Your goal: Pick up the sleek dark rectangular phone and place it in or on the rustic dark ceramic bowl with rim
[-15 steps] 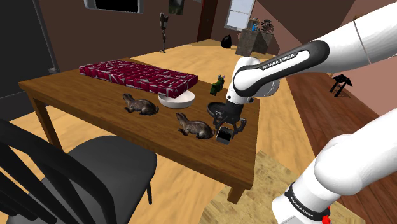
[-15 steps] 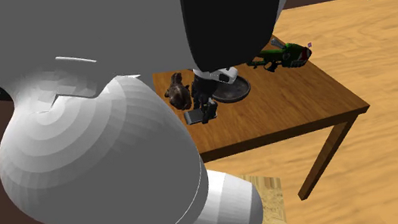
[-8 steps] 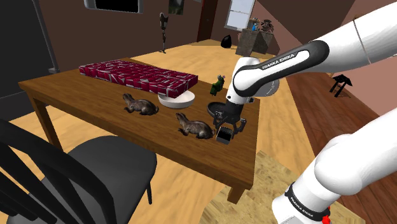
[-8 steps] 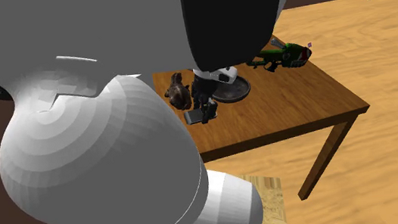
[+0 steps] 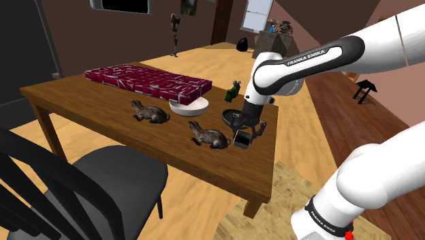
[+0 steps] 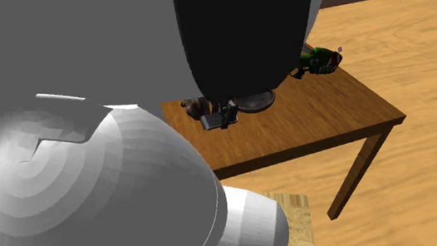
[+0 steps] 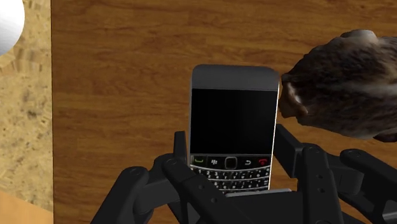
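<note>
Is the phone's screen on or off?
Off. The phone shows a plain black screen with nothing lit, while the gripper clasps its keyboard end.

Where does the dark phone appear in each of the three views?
Shoulder view: phone in the gripper, right of the brown animal figurine.
Second exterior view: left of centre, just below the figurine.
Wrist view: centre, between the fingers, figurine beside it.
Shared landmark: the figurine.

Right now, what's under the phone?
The pincer clasps the phone over the brown wooden table. Wood shows beside it, but the patch straight underneath is covered by the phone, so I can't see it.
</note>
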